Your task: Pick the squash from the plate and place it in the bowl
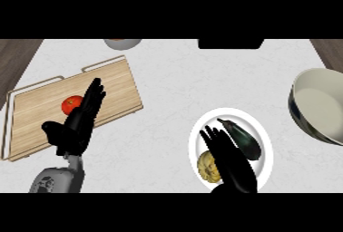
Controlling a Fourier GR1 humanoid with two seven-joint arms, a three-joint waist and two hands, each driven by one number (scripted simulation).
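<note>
From where I stand, the white speckled surface (167, 81) carries one white plate (262, 136) at about five o'clock. Two things lie on it: a pale yellow squash (209, 166) at the plate's seven o'clock edge, and a dark eggplant (242, 138) just beside it toward one o'clock. The right hand (229, 156) hangs over the plate between the two, fingers straight and spread, pointing to twelve o'clock, grasping nothing. It covers the squash's right side and part of the eggplant's lower end, so I cannot tell whether the two vegetables touch, nor whether the hand touches either.

One large bowl (320, 106), cream inside with a dark outer wall, sits at three o'clock, partly cut by the edge and well apart from the squash. The eggplant and the plate's rim lie between squash and bowl.

At nine o'clock rests one wooden cutting board (47, 118), tilted, lying on a white tray-like base. One red tomato (71, 104) sits on the board. The left hand (79, 122) shows above the board, fingers straight and pointing to one o'clock, released, overlapping the tomato's right edge.

At twelve o'clock, one small grey bowl (122, 43) is cut by the upper edge, with something reddish inside, too little showing to name. A black object (230, 43) sits right of it, also cut off.
</note>
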